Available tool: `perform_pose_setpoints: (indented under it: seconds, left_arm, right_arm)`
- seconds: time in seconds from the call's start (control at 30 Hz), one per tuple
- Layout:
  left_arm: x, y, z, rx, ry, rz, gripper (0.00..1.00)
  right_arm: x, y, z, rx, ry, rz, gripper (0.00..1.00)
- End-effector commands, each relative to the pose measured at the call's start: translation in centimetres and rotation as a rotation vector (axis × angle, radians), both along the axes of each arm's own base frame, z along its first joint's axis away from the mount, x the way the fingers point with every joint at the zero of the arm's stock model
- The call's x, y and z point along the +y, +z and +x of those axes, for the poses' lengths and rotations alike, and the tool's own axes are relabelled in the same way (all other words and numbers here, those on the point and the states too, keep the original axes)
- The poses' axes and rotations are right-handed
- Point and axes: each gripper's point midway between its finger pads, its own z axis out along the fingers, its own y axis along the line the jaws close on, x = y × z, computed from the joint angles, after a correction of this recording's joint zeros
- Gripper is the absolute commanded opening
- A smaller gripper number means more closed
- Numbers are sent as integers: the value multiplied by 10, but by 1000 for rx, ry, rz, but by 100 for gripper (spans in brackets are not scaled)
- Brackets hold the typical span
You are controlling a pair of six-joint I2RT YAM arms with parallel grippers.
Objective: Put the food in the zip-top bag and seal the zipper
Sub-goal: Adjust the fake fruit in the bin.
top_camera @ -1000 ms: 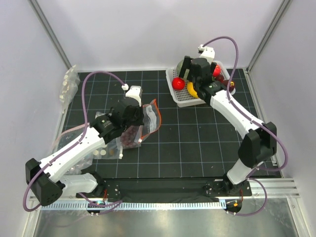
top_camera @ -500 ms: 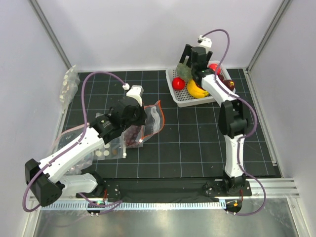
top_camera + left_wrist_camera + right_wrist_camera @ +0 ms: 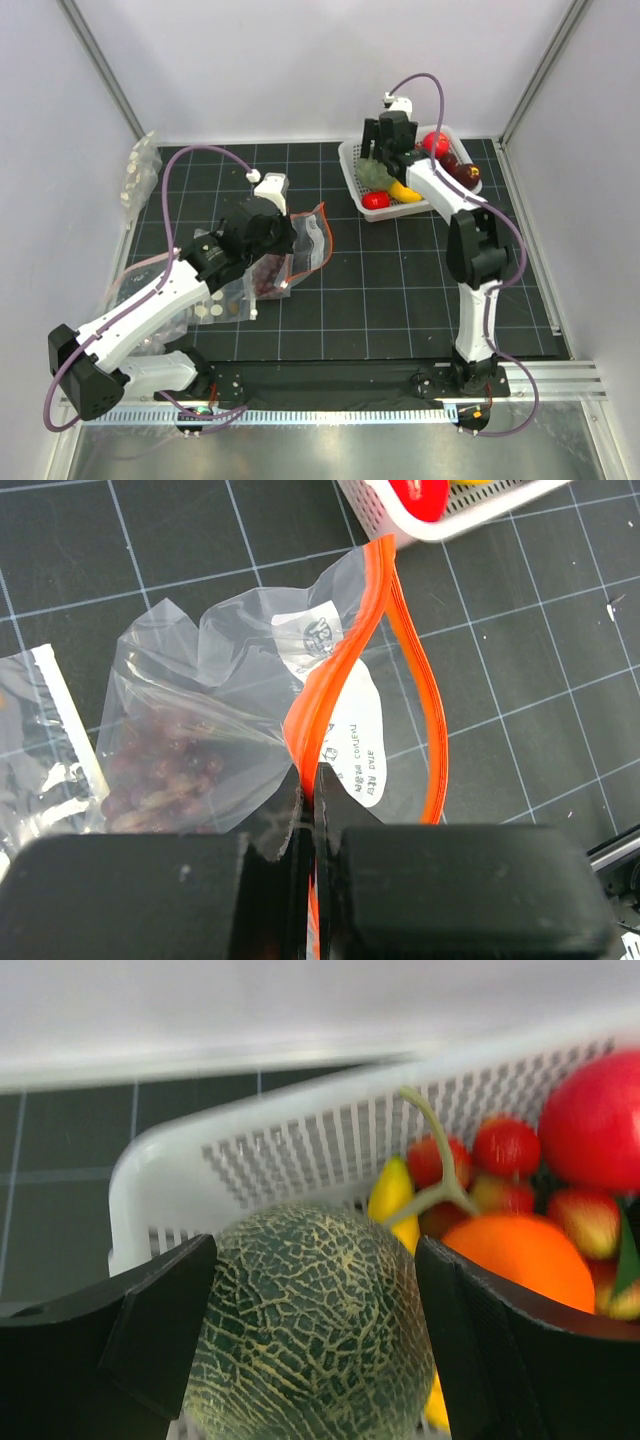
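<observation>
The zip-top bag [image 3: 302, 240] lies left of centre, its red-orange zipper [image 3: 321, 232] gaping open. My left gripper [image 3: 285, 247] is shut on the near zipper strip [image 3: 345, 680]. The bag [image 3: 215, 670] holds a dark red, grape-like cluster. The food sits in the white basket [image 3: 346, 160]: a red ball [image 3: 377, 200] at its front edge and another [image 3: 435, 142] at the back. The right wrist view shows a red ball [image 3: 595, 1120] and the orange ball [image 3: 520, 1260]. My right gripper [image 3: 315, 1330] is still mostly open, the green melon [image 3: 310, 1310] between its jaws.
A yellow banana [image 3: 405, 190] and small red berries [image 3: 505, 1145] also lie in the basket [image 3: 280, 1150]. Clear bags of white discs lie at the back left [image 3: 140, 170] and under my left arm [image 3: 215, 305]. Walls close in on the mat at the back and on both sides.
My right gripper has swung to the basket's left side and now has the melon between its jaws. The basket has shifted and a red ball has rolled to its front. The left gripper barely moved.
</observation>
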Motion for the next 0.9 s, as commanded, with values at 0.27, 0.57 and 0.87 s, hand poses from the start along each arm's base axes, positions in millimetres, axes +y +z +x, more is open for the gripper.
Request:
perform_pose_setpoints:
  seconds: [0.27, 0.57, 0.87]
  left_arm:
    - [-2, 21, 3, -66, 8, -55, 3]
    - [-2, 19, 3, -61, 6, -50, 3]
    - [-4, 17, 2, -58, -3, -59, 3]
  right_arm:
    - [-19, 26, -106, -16, 48, 27, 86]
    - [-39, 30, -160, -61, -24, 116, 88]
    - [-78, 48, -129, -107, -278, 132, 99]
